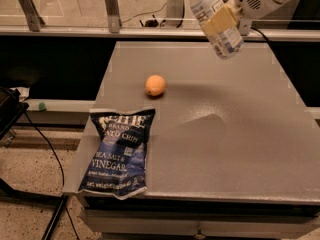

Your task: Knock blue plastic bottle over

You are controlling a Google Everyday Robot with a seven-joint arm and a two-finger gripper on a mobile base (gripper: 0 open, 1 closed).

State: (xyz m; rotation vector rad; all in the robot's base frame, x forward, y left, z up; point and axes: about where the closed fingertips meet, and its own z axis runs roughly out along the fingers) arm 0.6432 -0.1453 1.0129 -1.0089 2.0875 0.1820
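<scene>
The blue plastic bottle point(228, 42) is clear with a white-and-blue label. It hangs tilted in the air over the table's far edge at the top right, its top leaning left and cut off by the frame's upper edge. My gripper point(221, 20), on a white arm coming in from the top right, is shut on the bottle's middle, with a tan finger pad point(218, 18) lying across it. The bottle's base is above the table surface and does not touch it.
A grey table point(225, 144) fills the view. An orange point(155, 85) sits left of centre. A dark blue chip bag point(120, 154) lies at the front left corner. A glass barrier with metal posts point(111, 9) runs behind the table. Cables lie on the floor at left.
</scene>
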